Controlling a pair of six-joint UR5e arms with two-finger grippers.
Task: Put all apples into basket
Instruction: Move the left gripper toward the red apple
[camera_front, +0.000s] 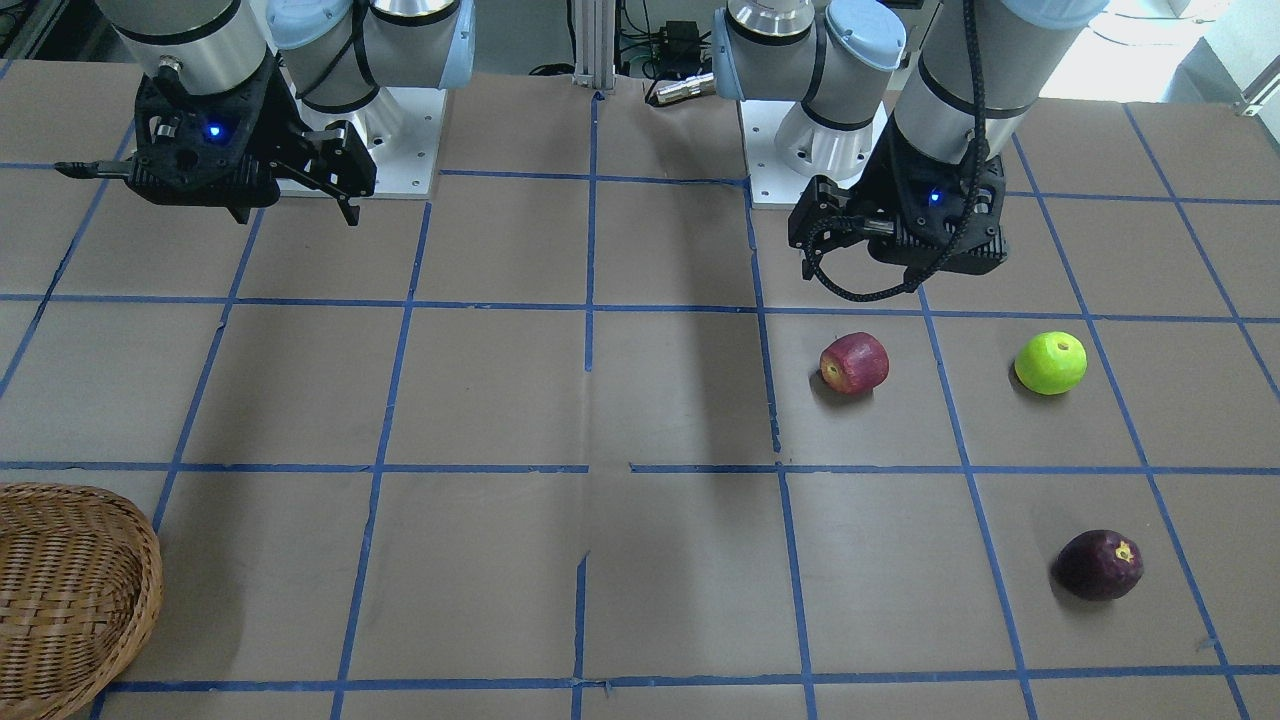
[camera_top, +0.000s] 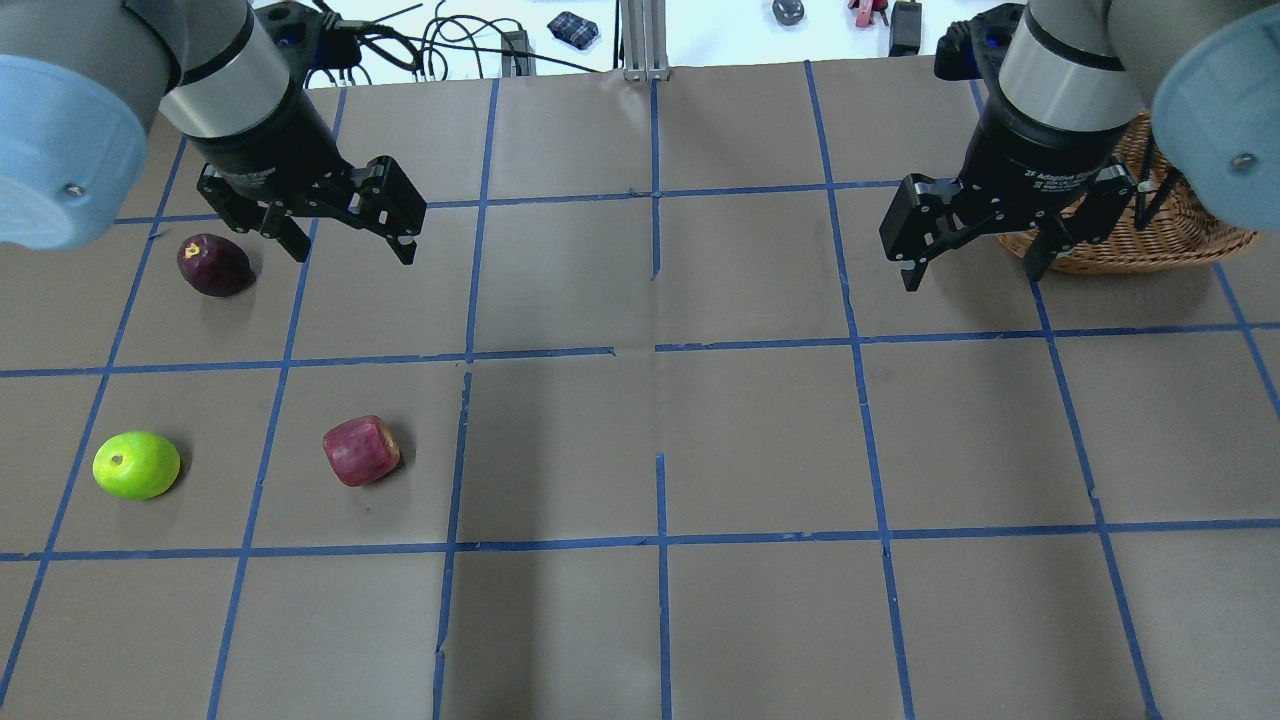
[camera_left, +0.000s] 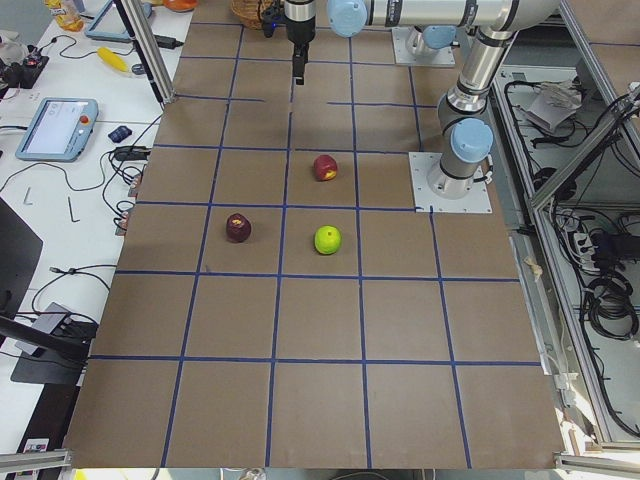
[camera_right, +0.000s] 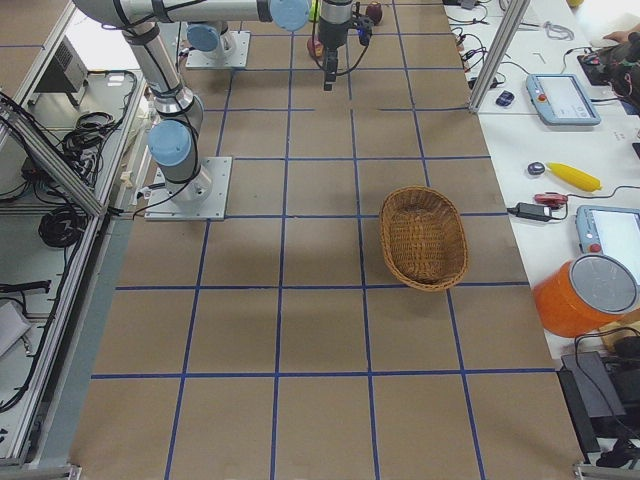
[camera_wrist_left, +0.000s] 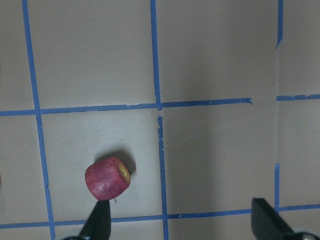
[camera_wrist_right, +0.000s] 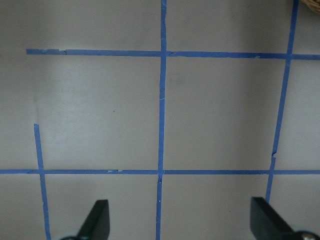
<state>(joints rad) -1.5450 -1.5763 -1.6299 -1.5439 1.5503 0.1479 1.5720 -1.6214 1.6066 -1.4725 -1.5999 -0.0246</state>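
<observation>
Three apples lie on the table on my left side: a streaky red apple (camera_top: 361, 451) (camera_front: 854, 362), a lime green apple (camera_top: 136, 464) (camera_front: 1050, 362) and a dark purple apple (camera_top: 213, 264) (camera_front: 1099, 565). The wicker basket (camera_top: 1170, 220) (camera_front: 70, 590) sits at the far right. My left gripper (camera_top: 352, 250) hangs open and empty above the table, right of the purple apple. Its wrist view shows the red apple (camera_wrist_left: 107, 178) just ahead of one fingertip (camera_wrist_left: 97, 222). My right gripper (camera_top: 972, 275) is open and empty, beside the basket's near left rim.
The brown table (camera_top: 760, 440) carries a grid of blue tape. The arms' base plates (camera_front: 400, 140) stand at the robot's edge. Cables and small tools (camera_top: 470, 45) lie past the far edge.
</observation>
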